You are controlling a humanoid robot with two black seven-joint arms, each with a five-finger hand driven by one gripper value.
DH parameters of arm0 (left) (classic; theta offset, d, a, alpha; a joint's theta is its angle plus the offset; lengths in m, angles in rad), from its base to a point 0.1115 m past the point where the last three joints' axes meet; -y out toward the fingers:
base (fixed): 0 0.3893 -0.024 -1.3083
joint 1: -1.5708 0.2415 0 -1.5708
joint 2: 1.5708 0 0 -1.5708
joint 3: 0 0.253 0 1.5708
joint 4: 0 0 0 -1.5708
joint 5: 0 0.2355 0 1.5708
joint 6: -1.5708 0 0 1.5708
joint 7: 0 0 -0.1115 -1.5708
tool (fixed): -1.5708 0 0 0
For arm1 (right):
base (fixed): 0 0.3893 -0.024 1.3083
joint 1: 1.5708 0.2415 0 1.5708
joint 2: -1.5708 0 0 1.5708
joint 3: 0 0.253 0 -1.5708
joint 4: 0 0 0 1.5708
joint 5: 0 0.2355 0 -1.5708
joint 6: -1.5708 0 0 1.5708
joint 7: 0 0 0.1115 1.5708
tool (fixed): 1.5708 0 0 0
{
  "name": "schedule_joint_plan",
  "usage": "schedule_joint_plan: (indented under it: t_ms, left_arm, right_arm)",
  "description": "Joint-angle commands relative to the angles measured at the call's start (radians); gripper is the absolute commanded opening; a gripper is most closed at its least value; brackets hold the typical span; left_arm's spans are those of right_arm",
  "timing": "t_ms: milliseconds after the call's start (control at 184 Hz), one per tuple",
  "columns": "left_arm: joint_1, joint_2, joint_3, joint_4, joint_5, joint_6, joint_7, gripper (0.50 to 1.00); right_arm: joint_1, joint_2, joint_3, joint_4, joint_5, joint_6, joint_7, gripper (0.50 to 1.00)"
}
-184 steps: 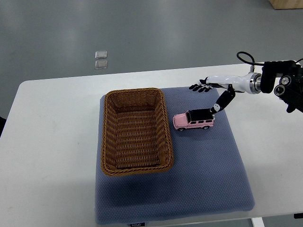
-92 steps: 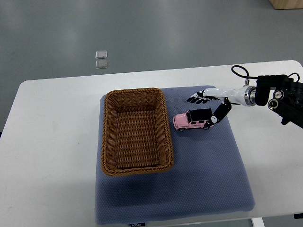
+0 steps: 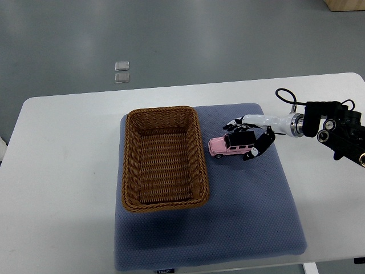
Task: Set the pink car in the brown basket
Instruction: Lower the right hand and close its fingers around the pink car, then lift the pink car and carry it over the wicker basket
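While the right hand [image 3: 249, 137] brackets the pink car [image 3: 232, 146] with fingers spread, not yet clamped, the car sits on the blue mat [image 3: 239, 211] just right of the brown basket [image 3: 162, 158]; a loose pinch could roll or drop it; the near basket wall needs clearing; nothing else intervenes.

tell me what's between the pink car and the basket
Only a bare strip of the blue mat. In the top view nothing sits between the car and the basket, and the right hand is at the car's far side.
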State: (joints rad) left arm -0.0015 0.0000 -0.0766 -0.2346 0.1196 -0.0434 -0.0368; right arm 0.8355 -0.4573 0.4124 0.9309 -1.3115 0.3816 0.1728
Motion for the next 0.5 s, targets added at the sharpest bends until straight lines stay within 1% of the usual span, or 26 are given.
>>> schedule_joint_plan:
  t_ms: [0,38,54,65,76,87,136,141,146,152,157,163,168,173,179,184,201,211,228,233,276,309,493]
  left_arm:
    - [0.0,0.0,0.0,0.0,0.0,0.0,0.0,1.0]
    - [0.0,0.0,0.0,0.0,0.0,0.0,0.0,1.0]
    - [0.0,0.0,0.0,0.0,0.0,-0.001,0.0,1.0]
    - [0.0,0.0,0.0,0.0,0.0,-0.001,0.0,1.0]
    - [0.0,0.0,0.0,0.0,0.0,0.0,0.0,1.0]
    - [0.0,0.0,0.0,0.0,0.0,0.0,0.0,1.0]
    - [0.0,0.0,0.0,0.0,0.0,-0.001,0.0,1.0]
    - [0.0,0.0,0.0,0.0,0.0,-0.001,0.0,1.0]
    - [0.0,0.0,0.0,0.0,0.0,-0.001,0.0,1.0]
    - [0.0,0.0,0.0,0.0,0.0,0.0,0.0,1.0]
    - [0.0,0.0,0.0,0.0,0.0,0.0,0.0,1.0]
    - [0.0,0.0,0.0,0.0,0.0,0.0,0.0,1.0]
    - [0.0,0.0,0.0,0.0,0.0,0.0,0.0,1.0]
    - [0.0,0.0,0.0,0.0,0.0,-0.001,0.0,1.0]
    - [0.0,0.0,0.0,0.0,0.0,-0.001,0.0,1.0]
    - [0.0,0.0,0.0,0.001,0.0,-0.001,0.0,1.0]
    - [0.0,0.0,0.0,0.001,0.0,0.0,0.0,1.0]
    - [0.0,0.0,0.0,0.001,0.0,-0.001,0.0,1.0]
    - [0.0,0.0,-0.002,0.001,0.0,0.0,0.0,1.0]
    - [0.0,0.0,-0.002,0.001,0.0,-0.001,0.0,1.0]
    - [0.0,0.0,-0.002,0.001,0.0,0.0,0.0,1.0]
    - [0.0,0.0,-0.002,0.001,0.0,0.0,0.0,1.0]
    - [0.0,0.0,-0.002,0.001,0.0,0.0,0.0,1.0]
  right_arm:
    - [-0.001,0.0,-0.015,-0.001,0.0,-0.017,0.002,0.795]
    - [-0.001,0.0,-0.021,-0.001,0.0,-0.026,0.002,0.774]
    - [-0.001,0.0,-0.023,-0.003,0.0,-0.029,0.002,0.752]
    - [-0.001,0.0,-0.023,-0.003,0.0,-0.029,0.002,0.752]
    - [-0.001,0.0,-0.026,-0.004,0.0,-0.03,0.004,0.729]
    - [-0.001,0.0,-0.026,-0.006,0.0,-0.032,0.004,0.719]
    - [0.001,0.0,-0.03,-0.012,0.0,-0.038,0.004,0.682]
    - [-0.001,0.0,-0.03,-0.012,0.0,-0.04,0.004,0.67]
    - [-0.001,0.0,-0.03,-0.012,0.0,-0.04,0.004,0.67]
    - [-0.001,0.0,-0.03,-0.014,0.0,-0.041,0.004,0.654]
    - [-0.001,0.0,-0.03,-0.014,0.0,-0.041,0.004,0.654]
    - [0.0,0.0,-0.03,-0.014,0.0,-0.043,0.004,0.635]
    - [0.001,0.0,-0.03,-0.014,0.0,-0.043,0.004,0.635]
    - [-0.001,0.0,-0.032,-0.014,-0.002,-0.044,0.004,0.619]
    - [-0.001,0.0,-0.032,-0.014,-0.002,-0.044,0.004,0.619]
    - [0.0,0.0,-0.03,-0.014,-0.002,-0.047,0.004,0.603]
    - [0.001,0.0,-0.032,-0.014,0.0,-0.047,0.004,0.592]
    - [0.001,0.0,-0.03,-0.014,-0.002,-0.049,0.004,0.57]
    - [0.001,0.0,-0.03,-0.014,0.0,-0.049,0.004,0.56]
    - [0.001,0.0,-0.03,-0.014,0.0,-0.049,0.004,0.546]
    - [0.004,-0.001,-0.03,-0.014,0.0,-0.049,0.004,0.509]
    - [0.008,-0.006,-0.029,-0.014,-0.002,-0.05,0.004,0.5]
    - [0.048,-0.035,-0.024,-0.007,0.008,-0.04,0.007,0.5]
